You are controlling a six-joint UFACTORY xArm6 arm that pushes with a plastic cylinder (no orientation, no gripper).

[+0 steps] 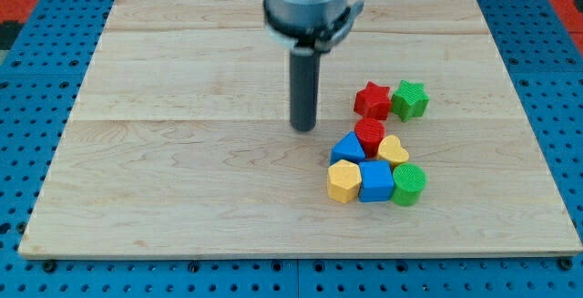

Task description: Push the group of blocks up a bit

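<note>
A group of blocks sits on the wooden board [182, 152] right of centre. A red star [372, 99] and a green star [409, 99] lie side by side at its top. Below them are a red cylinder [370, 134], a blue triangle [346, 148] and a yellow heart [393, 149]. The bottom row holds a yellow hexagon [343, 181], a blue cube [375, 180] and a green cylinder [408, 185]. My tip [303, 128] rests on the board to the left of the group, level with the red cylinder, a short gap from it.
The board lies on a blue pegboard surface [36, 79] that surrounds it on all sides. The arm's grey body [307, 2] hangs over the board's top middle.
</note>
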